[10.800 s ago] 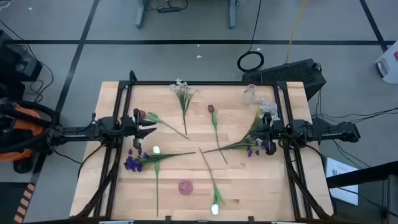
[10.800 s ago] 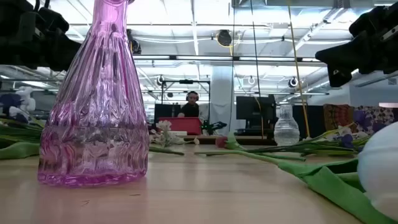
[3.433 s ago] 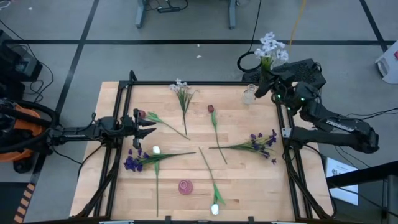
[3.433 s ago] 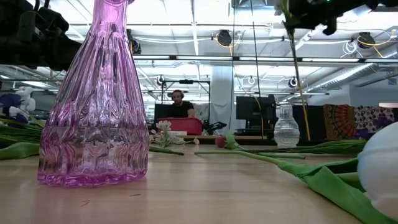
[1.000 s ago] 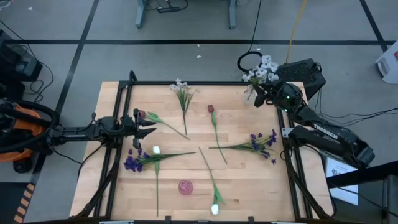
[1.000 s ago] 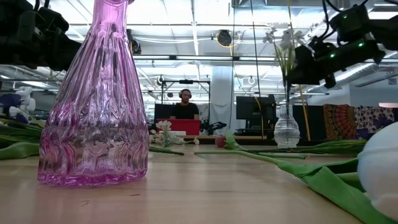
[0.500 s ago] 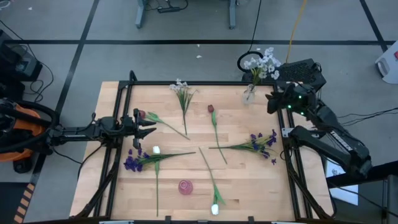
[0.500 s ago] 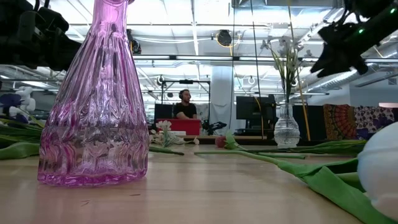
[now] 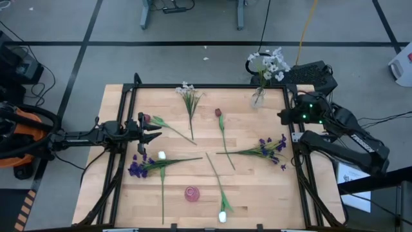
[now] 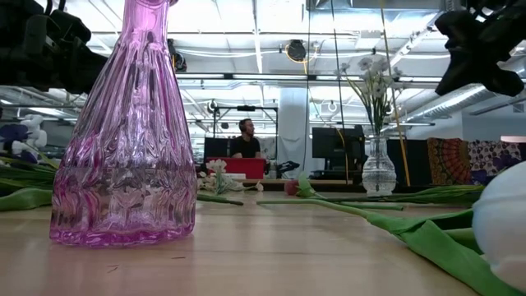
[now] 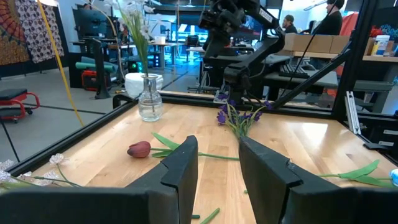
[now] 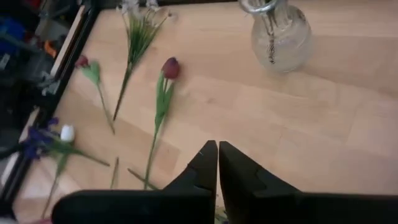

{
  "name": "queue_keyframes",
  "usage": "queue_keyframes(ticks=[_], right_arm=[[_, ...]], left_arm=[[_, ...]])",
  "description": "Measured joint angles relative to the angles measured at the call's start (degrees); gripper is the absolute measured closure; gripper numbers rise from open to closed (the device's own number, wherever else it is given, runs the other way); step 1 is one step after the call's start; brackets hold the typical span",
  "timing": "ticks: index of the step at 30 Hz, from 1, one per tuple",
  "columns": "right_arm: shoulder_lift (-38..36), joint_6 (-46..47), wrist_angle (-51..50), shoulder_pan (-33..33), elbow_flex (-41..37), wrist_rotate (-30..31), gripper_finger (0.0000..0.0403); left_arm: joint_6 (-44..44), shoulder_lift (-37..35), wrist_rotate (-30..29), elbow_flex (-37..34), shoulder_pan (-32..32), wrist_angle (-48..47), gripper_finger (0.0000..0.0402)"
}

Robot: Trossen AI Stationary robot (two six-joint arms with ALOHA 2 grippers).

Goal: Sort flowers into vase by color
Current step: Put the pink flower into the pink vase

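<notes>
One white blossom spray (image 9: 269, 63) stands in the clear glass vase (image 9: 258, 96) at the counter's far right corner. The other flowers lie flat across the wooden counter (image 9: 251, 187): a second white spray (image 9: 188, 95) near the far edge, two dark red tulips (image 9: 219, 113) (image 9: 146, 118), purple clusters toward the right edge (image 9: 269, 147) and the left edge (image 9: 136, 169), and white tulip buds (image 9: 161, 155) (image 9: 223, 216) nearer the front. A pink vase (image 9: 192, 193) stands near the front edge.

The right hand (image 9: 284, 116) hangs above the right edge with its fingers (image 12: 208, 163) pressed together, holding nothing. The left hand (image 9: 153, 131) waits by the left edge, fingers (image 11: 183, 163) spread.

These stems look thin, light and springy, probably plastic over wire, so they should bend rather than break. The blossoms seem soft and easily crushed. The best hold is likely mid-stem, clear of leaves, where the stem lies bare on the wood; a long stem held low may droop and swing.
</notes>
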Motion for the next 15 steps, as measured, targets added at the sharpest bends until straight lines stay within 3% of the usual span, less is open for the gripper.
queue_keyframes(ticks=[7,15], right_arm=[[6.77,9.36,3.61,10.76,0.0,6.87,0.0402],[21.75,16.69,14.23,22.96,0.0,9.76,0.0402]], left_arm=[[0.0,0.02,0.0,-0.01,0.01,0.01,0.0278],[0.0,0.02,0.0,-0.02,0.0,0.02,0.0278]])
